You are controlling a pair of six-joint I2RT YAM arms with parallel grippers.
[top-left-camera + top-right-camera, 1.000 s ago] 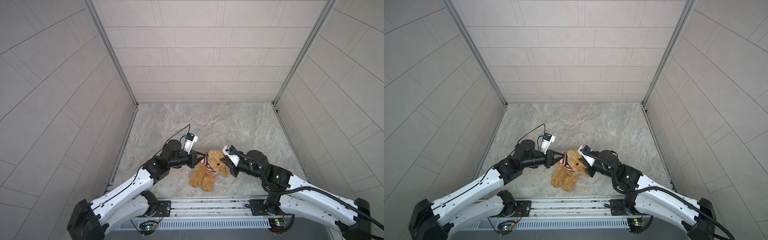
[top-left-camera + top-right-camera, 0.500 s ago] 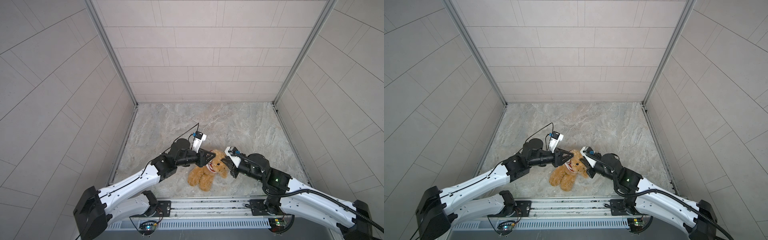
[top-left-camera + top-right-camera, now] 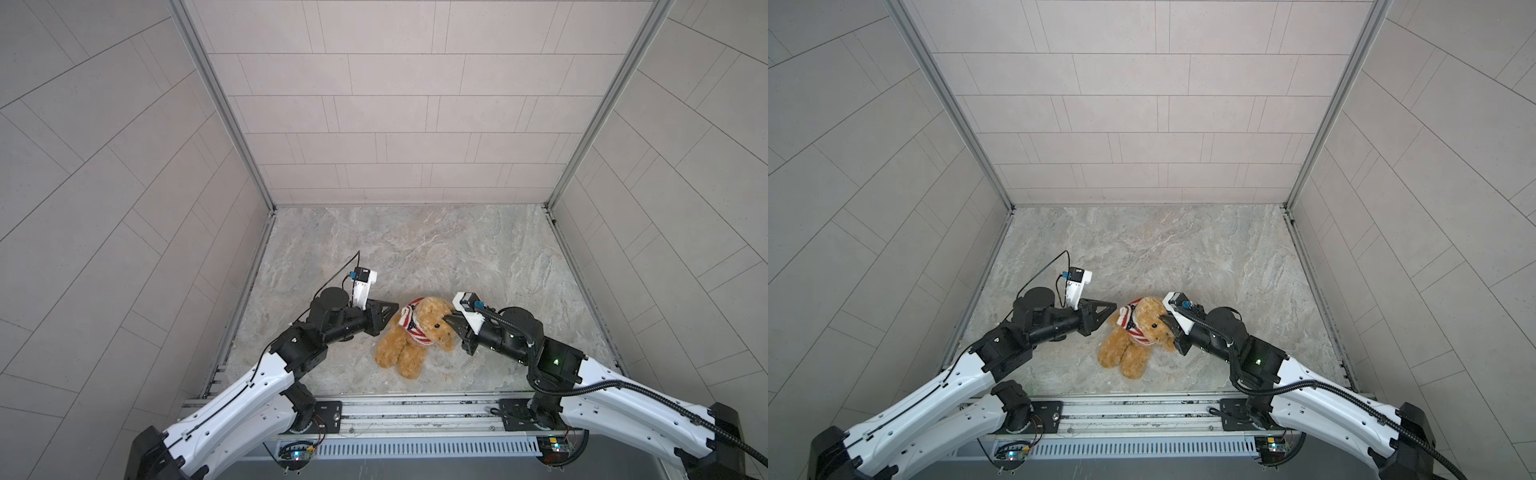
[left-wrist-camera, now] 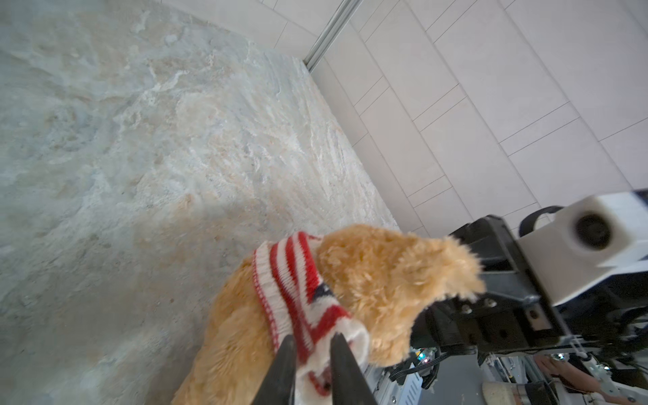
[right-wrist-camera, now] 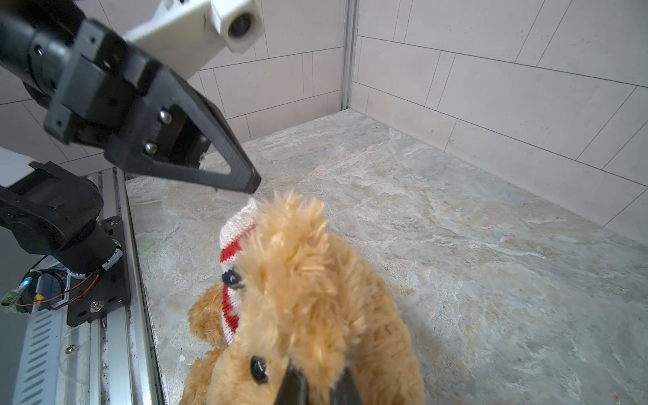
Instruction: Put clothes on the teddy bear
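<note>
One teddy bear (image 3: 401,349), golden-brown plush, lay near the front middle of the surface (image 3: 415,249) and between the two arms in both top views. Its legs and rump rested on the marbled stone. Its head was raised toward the right arm's side, with dark eyes and nose showing.

One sweater (image 3: 409,322), knitted in red and white stripes, was bunched round the bear's neck like a collar. The body and limbs below it were bare fur.

One right hand (image 3: 449,322) was clenched on the teddy bear. In the right wrist view its two dark fingers (image 5: 294,384) pinched a tuft of fur at the head, just beside one eye.

One left hand (image 3: 395,308) was level with the sweater's white hem on the bear's far side from the right hand. In the left wrist view its jaws stood a little apart, with the striped fabric showing in the gap. In the right wrist view its tip (image 5: 254,184) sat just off the hem, with a sliver of space between, so it appeared released and holding nothing.

Grey tiled walls enclosed the surface on three sides.
</note>
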